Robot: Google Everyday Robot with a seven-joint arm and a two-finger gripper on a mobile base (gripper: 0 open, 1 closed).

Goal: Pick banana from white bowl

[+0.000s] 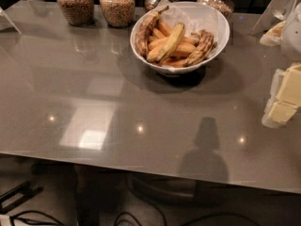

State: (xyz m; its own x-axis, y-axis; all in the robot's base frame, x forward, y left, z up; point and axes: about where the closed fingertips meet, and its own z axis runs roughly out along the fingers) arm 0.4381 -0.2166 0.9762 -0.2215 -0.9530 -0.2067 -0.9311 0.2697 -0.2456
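Nothing is picked yet: the banana [170,42] lies atop the others in the white bowl [225,32]. The pincer [283,97] hangs over the surface [155,121] at its right edge, well apart from the bowl; how wide it stands I cannot tell.

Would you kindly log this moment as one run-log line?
phase: pre-grasp | banana: lying in white bowl atop other bananas, untouched | gripper: right edge of view, apart from bowl
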